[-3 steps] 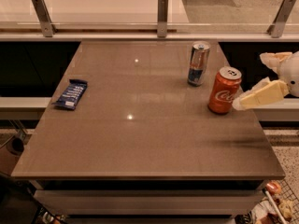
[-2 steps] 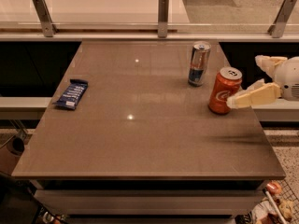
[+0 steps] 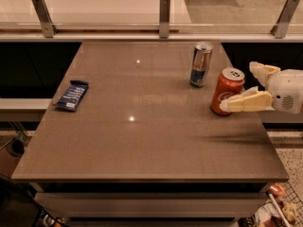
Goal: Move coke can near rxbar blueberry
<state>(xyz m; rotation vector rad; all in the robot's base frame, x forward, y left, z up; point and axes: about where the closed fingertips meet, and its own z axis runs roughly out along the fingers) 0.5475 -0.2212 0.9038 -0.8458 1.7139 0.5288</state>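
The orange-red coke can (image 3: 227, 90) stands upright near the right edge of the brown table (image 3: 142, 141). My gripper (image 3: 244, 86) reaches in from the right, open, with one cream finger (image 3: 244, 102) in front of the can and the other (image 3: 262, 72) behind it. The near finger seems to touch the can's lower side. The rxbar blueberry (image 3: 71, 95), a flat dark blue bar, lies near the left edge of the table, far from the can.
A slim silver-and-blue can (image 3: 200, 64) stands upright just behind and left of the coke can. A railing with metal posts (image 3: 164, 15) runs along the far side. The table's right edge lies just under my gripper.
My gripper has moved slightly left towards the coke can, so its fingers now straddle the can more closely. The can and the bar have not moved.
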